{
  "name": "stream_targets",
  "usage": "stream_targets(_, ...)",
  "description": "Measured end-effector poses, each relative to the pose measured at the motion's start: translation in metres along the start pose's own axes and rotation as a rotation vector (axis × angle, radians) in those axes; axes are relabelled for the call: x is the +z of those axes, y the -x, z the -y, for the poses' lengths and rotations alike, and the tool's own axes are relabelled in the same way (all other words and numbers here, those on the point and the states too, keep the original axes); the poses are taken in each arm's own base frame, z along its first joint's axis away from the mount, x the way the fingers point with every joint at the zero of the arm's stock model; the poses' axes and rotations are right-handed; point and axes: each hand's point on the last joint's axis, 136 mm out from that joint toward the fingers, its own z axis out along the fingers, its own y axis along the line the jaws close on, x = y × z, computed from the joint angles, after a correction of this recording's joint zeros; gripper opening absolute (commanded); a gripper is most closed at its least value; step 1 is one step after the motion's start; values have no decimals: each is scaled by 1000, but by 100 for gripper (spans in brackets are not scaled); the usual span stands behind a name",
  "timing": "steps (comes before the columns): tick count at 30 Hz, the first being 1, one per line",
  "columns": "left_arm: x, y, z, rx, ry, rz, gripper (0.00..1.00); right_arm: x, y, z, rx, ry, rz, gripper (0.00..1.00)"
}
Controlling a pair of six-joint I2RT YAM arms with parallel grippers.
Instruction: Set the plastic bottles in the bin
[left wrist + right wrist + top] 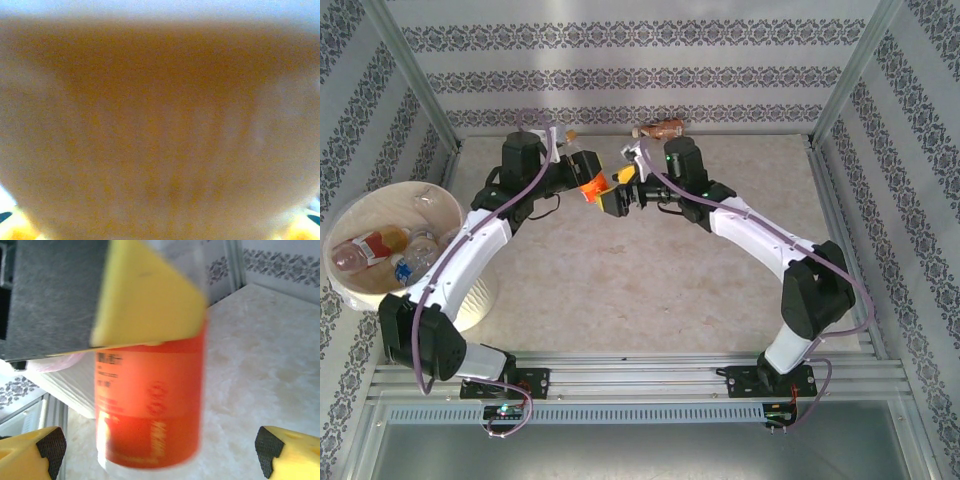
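Two claws met above the middle of the table (620, 290) in the top view. The left claw (588, 188) was clenched on an orange-labelled bottle (576, 158), which was tilted with its cap (572, 133) pointing away from the claw toward the far wall (620, 75). The right claw (620, 192) sat just beside it on the right, released. The bin (395, 186) stood well to the left of the left claw, with several plastic bottles (365, 252) lying inside. A brown bottle (660, 128) lay beyond the right claw, by the far wall.

In the left wrist view, a blurred orange surface (160, 130) sat close against the lens, too soft to show detail.

In the right wrist view, the right claw's fingertips (45, 447) stood wide apart, clear of the orange-labelled bottle between them. A yellow finger (150, 295) of the left claw pressed on the bottle's upper part.
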Motion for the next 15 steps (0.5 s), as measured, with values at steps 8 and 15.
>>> stream_targets(8,-43,25,-13,87,222,72,47,-34,17,37,125,-103,89,98)
stream_targets(15,-101,47,-28,172,472,149,47,-51,20,67,259,-162,174,98)
